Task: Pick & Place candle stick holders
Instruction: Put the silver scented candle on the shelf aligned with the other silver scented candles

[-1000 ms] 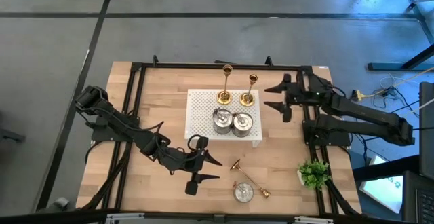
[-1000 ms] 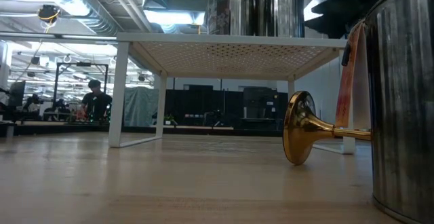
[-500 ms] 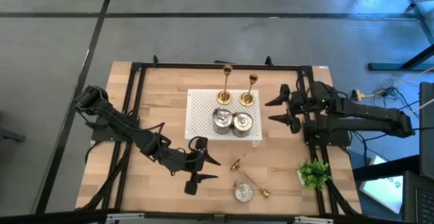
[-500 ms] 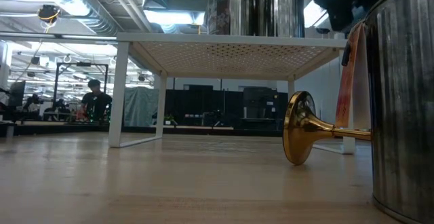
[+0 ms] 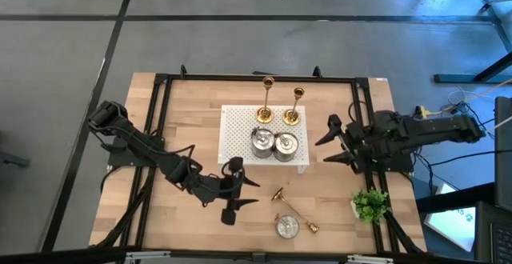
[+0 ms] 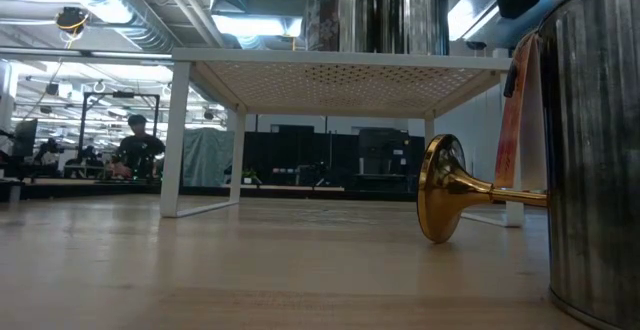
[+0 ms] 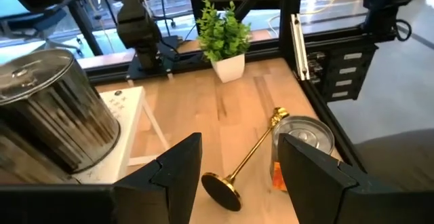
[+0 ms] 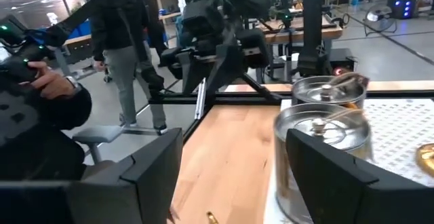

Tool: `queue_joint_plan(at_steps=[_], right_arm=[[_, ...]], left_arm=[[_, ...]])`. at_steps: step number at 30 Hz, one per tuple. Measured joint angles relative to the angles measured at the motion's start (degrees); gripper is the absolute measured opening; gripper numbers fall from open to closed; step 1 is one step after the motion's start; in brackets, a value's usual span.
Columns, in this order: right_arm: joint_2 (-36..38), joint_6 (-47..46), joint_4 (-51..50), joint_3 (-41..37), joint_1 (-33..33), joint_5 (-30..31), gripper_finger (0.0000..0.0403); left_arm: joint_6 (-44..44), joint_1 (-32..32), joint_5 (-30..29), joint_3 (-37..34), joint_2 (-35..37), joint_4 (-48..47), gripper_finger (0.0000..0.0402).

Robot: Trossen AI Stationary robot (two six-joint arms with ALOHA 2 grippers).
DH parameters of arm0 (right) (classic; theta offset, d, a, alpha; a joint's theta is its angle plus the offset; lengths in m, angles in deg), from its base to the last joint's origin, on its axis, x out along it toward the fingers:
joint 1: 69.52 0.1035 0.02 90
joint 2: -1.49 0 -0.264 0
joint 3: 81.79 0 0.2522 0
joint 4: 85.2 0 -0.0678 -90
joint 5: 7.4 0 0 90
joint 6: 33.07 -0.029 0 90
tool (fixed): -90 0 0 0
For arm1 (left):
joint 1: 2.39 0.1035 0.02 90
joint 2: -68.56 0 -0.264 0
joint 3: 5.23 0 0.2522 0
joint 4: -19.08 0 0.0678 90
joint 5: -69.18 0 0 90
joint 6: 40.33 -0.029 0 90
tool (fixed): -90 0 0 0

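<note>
Fingers of the left gripper stand spread with nothing between them, well above the wooden table at its front, left of centre. Through the left wrist view the gap frames a slim gold candlestick with a round flared base, lying on its side on the bare wood. Just beside its thin end stands a squat shiny silver round holder, upright, with an orange tag against its side; from above, this pair sits near the table's front edge, the candlestick tilted diagonally and the silver holder at its lower end.

Farther back is the white perforated rectangular stand, mid-table. On its top, toward its front edge, two more squat silver holders stand upright and touching each other. Whether anything sits inside any silver holder cannot be told. Two further gold candlesticks stand upright at the stand's rear edge, side by side and apart.

Right gripper hovers just right of the stand, fingers spread and empty, pointing toward it; its wrist view shows the two silver holders close ahead.

Small green plant in a white pot stands at the table's front right corner, well apart from the stand.

A standing person shows beyond the table in the right wrist view.
</note>
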Motion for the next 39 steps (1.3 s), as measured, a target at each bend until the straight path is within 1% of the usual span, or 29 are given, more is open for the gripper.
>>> queue_joint_plan(at_steps=[9,15,18,21,27,30,35,39], right_arm=[[-2.69,-2.53,0.08,0.00,8.94,8.86,0.0265],[-4.86,-5.23,0.65,0.00,14.05,14.51,0.0265],[-6.12,-6.05,2.37,0.00,16.52,16.78,0.0265],[-7.54,-7.17,3.73,0.00,19.13,19.35,0.0265],[-10.65,-8.21,4.12,0.00,23.97,24.43,0.0265],[-11.49,-8.16,5.16,0.00,25.20,26.09,0.0265],[-12.37,-7.63,6.27,0.00,25.63,26.59,0.0265],[-14.99,-8.58,6.16,0.00,26.33,26.69,0.0265]], left_arm=[[-4.53,0.12,0.00,0.00,0.00,-0.05,0.0190],[-4.80,1.65,0.07,0.00,0.00,-2.13,0.0190],[-4.21,2.68,1.01,0.00,0.00,-3.17,0.0190],[-3.27,3.77,3.29,0.00,0.00,-3.30,0.0190],[-0.35,5.28,11.04,0.00,0.00,-3.30,0.0190],[0.52,5.39,12.63,0.00,0.00,-3.28,0.0190],[1.85,3.75,12.60,0.00,0.00,-3.28,0.0190],[3.69,1.75,12.61,0.00,0.00,-3.28,0.0190]])
